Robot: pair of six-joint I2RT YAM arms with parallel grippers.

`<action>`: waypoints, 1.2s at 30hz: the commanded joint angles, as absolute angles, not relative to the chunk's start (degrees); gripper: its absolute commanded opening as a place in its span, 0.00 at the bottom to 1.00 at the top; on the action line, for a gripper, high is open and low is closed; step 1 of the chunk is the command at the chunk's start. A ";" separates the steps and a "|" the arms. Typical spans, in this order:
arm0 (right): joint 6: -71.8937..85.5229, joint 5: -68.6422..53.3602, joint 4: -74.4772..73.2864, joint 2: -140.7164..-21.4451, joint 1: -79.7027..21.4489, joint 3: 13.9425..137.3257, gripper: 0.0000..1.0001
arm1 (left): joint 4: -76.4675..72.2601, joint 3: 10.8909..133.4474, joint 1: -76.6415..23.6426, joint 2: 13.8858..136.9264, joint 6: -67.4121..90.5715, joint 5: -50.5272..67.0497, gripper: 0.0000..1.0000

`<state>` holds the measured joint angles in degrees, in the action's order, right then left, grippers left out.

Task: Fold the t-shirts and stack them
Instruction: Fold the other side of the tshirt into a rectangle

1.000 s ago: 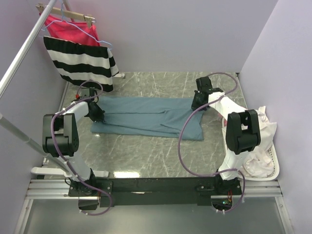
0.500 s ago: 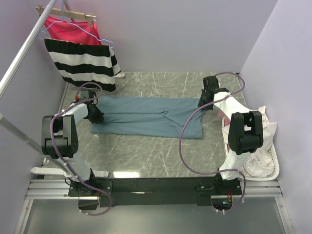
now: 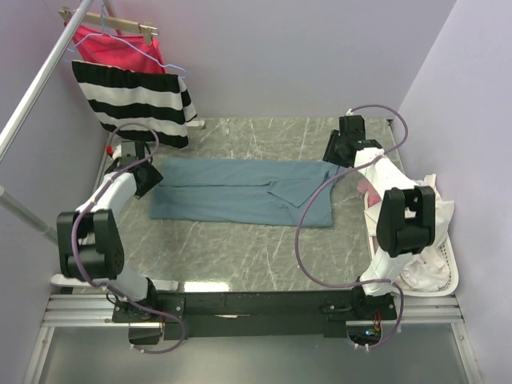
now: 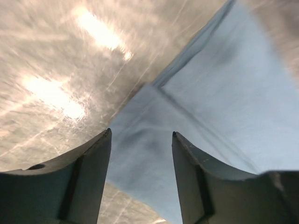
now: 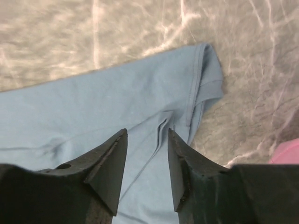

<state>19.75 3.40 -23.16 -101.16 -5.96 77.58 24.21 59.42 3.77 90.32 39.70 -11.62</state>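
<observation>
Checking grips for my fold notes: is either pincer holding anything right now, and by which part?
Nothing is held. The left pincer and the right pincer both stand open above the slate-blue t-shirt, gripping no part of it.

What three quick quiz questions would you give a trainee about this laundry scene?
1. True or false: the left pincer is clamped on the blue t-shirt.
2. Where does the white basket stand? A: beside the right arm; B: against the far wall; C: between the two arms.
3. How many garments lie spread on the marble table?
Key: 1 false, its jaws stand apart with nothing gripped between them. 2 A. 3 one.
</observation>
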 commanded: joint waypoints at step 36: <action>27.86 3.95 -27.17 -73.65 -12.22 41.84 0.68 | 6.16 50.98 -4.57 94.31 38.06 9.05 0.55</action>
<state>27.22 1.41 -30.72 -72.86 -12.60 42.61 8.64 53.30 -4.23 97.19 39.22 8.32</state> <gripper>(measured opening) 0.677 0.553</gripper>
